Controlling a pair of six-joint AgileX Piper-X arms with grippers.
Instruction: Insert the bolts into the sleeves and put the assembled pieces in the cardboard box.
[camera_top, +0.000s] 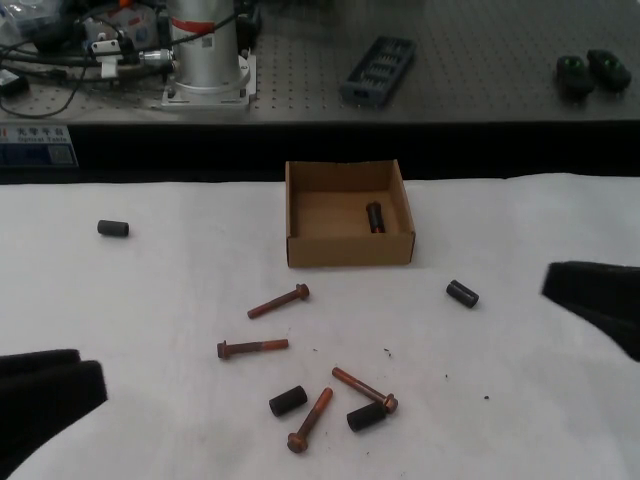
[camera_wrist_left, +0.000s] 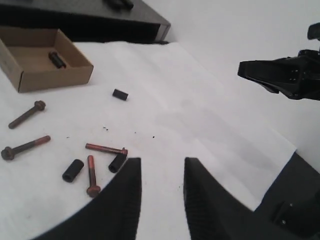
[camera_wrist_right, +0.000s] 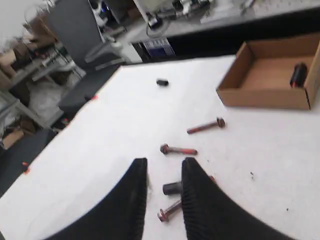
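Observation:
Several rusty bolts (camera_top: 279, 301) (camera_top: 252, 347) (camera_top: 364, 389) (camera_top: 310, 420) lie loose on the white cloth in front of the cardboard box (camera_top: 349, 250). Two black sleeves (camera_top: 288, 401) (camera_top: 366, 416) rest among them, one sleeve (camera_top: 462, 293) lies right of the box and another (camera_top: 113, 229) far left. One dark sleeved piece (camera_top: 374, 217) lies inside the box. My left gripper (camera_wrist_left: 161, 170) hovers open and empty at the near left, short of the bolts (camera_wrist_left: 91, 175). Over at the right edge, my right gripper (camera_wrist_right: 165, 172) is open too, with a sleeve (camera_wrist_right: 172, 188) on the cloth beyond its fingers.
A dark perforated bench runs behind the cloth with a metal post (camera_top: 205, 50), cables, a dark tray (camera_top: 377, 68) and two black-green parts (camera_top: 592, 72). The cloth's right half is mostly bare. The right arm (camera_wrist_left: 285, 77) hangs across from the left wrist camera.

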